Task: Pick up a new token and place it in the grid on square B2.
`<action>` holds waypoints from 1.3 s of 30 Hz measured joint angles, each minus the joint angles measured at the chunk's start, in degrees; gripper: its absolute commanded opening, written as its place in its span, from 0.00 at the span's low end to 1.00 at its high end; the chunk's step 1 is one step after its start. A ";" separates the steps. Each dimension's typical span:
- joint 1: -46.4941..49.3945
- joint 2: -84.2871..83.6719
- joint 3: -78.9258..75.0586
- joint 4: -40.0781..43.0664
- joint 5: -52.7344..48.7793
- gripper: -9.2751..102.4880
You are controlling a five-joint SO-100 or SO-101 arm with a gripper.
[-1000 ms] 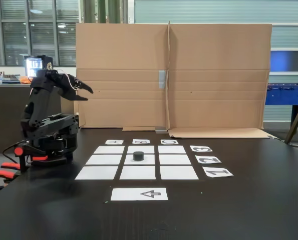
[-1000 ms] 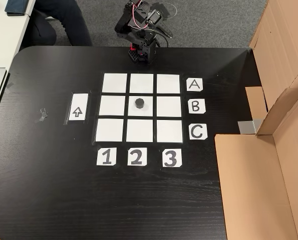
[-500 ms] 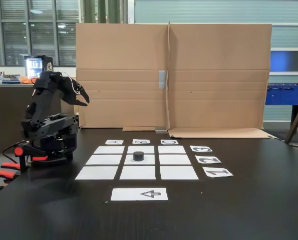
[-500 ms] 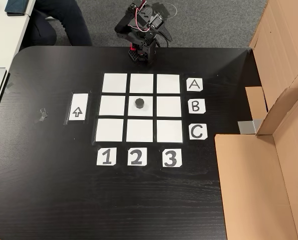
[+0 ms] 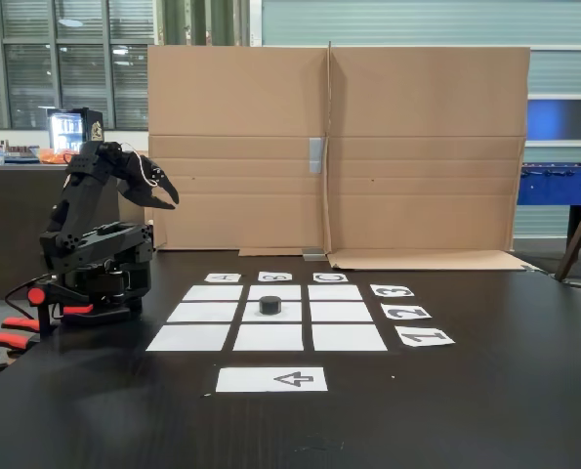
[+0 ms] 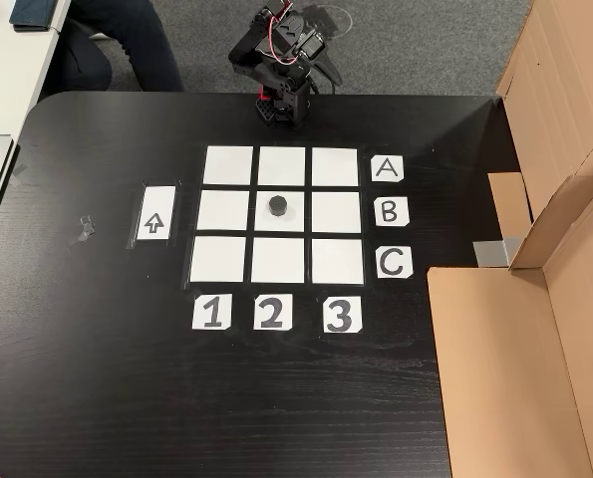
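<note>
Black arm with red clamps and thin white cables.

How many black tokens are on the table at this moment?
1. The token sits on the centre square of the grid, row B, column 2. No other token shows on the table; the cardboard could hide some.

Below and ahead of the raised gripper the grid lies flat; only the token stands up.
</note>
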 measured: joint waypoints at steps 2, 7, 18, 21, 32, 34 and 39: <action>-1.76 0.00 0.18 0.00 0.00 0.09; -6.33 0.00 0.18 0.00 0.00 0.09; -14.50 0.00 1.32 0.00 0.53 0.09; -14.68 0.00 1.49 0.00 0.53 0.10; -13.71 0.00 5.45 -0.18 0.53 0.13; -13.54 0.00 5.80 -0.18 0.53 0.13; -13.18 0.00 8.61 -0.18 0.53 0.13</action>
